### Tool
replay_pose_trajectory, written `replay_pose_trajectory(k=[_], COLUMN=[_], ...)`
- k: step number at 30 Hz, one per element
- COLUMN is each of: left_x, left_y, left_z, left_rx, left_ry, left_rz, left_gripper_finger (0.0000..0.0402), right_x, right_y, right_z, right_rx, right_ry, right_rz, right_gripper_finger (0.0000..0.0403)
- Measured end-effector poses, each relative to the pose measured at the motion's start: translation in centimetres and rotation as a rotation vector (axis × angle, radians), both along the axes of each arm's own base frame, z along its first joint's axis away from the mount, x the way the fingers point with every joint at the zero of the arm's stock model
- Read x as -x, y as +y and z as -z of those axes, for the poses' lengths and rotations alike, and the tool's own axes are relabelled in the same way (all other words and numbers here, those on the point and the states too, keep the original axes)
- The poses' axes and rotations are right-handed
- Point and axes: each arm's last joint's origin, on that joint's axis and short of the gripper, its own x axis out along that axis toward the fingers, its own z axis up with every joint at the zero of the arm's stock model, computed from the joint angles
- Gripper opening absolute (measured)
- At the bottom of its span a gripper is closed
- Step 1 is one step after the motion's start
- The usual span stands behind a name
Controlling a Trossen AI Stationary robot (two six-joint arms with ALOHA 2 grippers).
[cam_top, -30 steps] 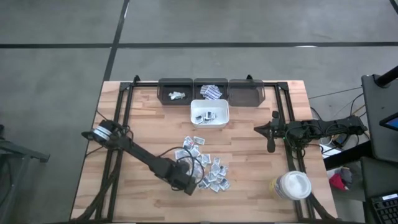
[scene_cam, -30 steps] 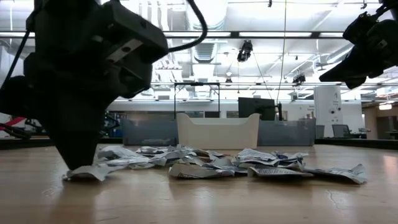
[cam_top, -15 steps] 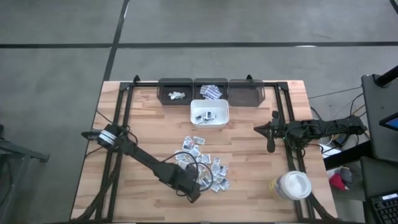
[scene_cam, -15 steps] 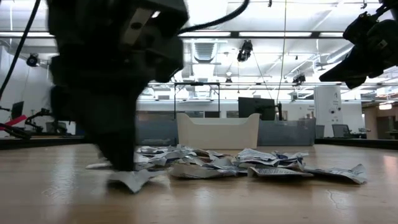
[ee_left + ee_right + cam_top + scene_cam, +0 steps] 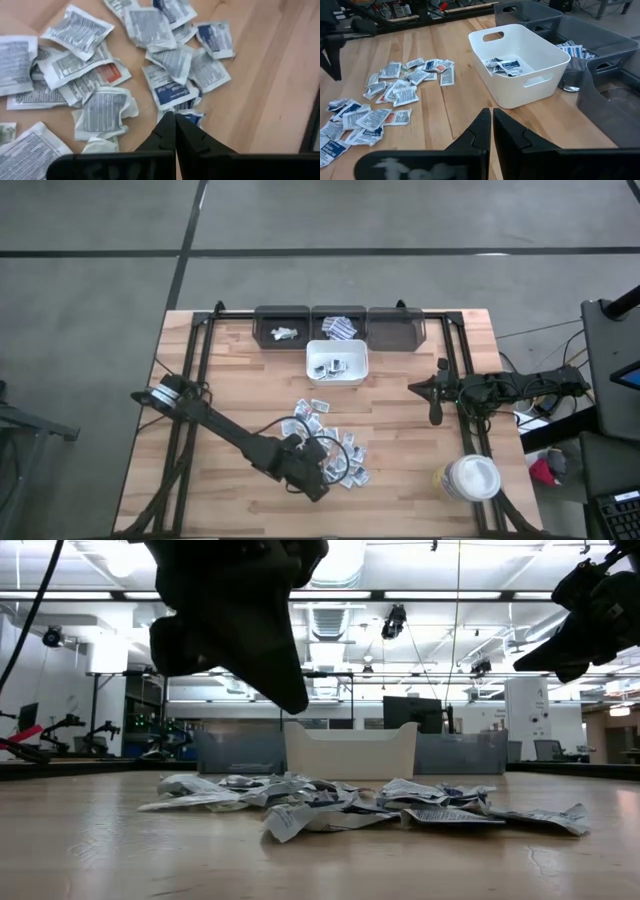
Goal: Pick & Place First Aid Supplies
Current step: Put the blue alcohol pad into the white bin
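Note:
The first aid supplies (image 5: 335,448), several small white sachets with blue-grey print, lie in a loose pile on the wooden table near its middle; they also show in the left wrist view (image 5: 100,75) and the low view (image 5: 350,802). My left gripper (image 5: 318,490) hangs shut above the pile's near edge (image 5: 175,116), tip clear of the table (image 5: 297,705), with nothing between its fingers. One crumpled sachet (image 5: 290,820) leans tilted against the front of the pile. My right gripper (image 5: 436,418) waits shut at the table's right side (image 5: 491,114).
A white bin (image 5: 311,365) holding a few sachets stands behind the pile. Three grey bins (image 5: 396,326) line the far edge; two hold sachets. A white round lidded tub (image 5: 470,478) sits at the near right. Black frame rails (image 5: 195,360) run along both sides.
My left gripper, shut throughout, dragged one sachet along the table from the pile's left end toward the right. It then rose clear and rolled about its own line. The sachet stayed behind on the table in front of the pile.

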Motion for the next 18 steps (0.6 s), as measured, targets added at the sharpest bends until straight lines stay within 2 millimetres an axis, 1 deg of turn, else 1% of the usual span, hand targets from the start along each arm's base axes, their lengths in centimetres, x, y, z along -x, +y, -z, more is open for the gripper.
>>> replay_pose_trajectory(k=[3,6,9,13,18], left_x=[0.0,-0.1,-0.4,-1.2,-1.3], left_y=[-0.1,-0.4,-0.8,-1.1,-1.0], left_z=[-0.1,0.4,1.2,1.7,2.0], left_rx=[0.011,0.061,0.113,0.184,0.263], left_ry=[-0.001,0.038,0.058,0.017,0.038], left_rz=[0.039,0.082,0.115,0.087,-0.030], left_gripper_finger=[0.0000,0.0004,0.0016,0.0054,0.0114], right_x=[0.0,0.0,0.0,0.0,0.0], right_y=[0.0,0.0,0.0,0.0,0.0], right_z=[0.0,0.0,0.0,0.0,0.0], right_rx=[0.000,0.000,0.000,-0.003,-0.004], right_ry=[0.000,0.000,0.000,-0.001,-0.002], right_rz=[0.000,-0.001,-0.001,0.001,0.000], right_gripper_finger=[0.0018,0.0018,0.0018,0.0018,0.0018])
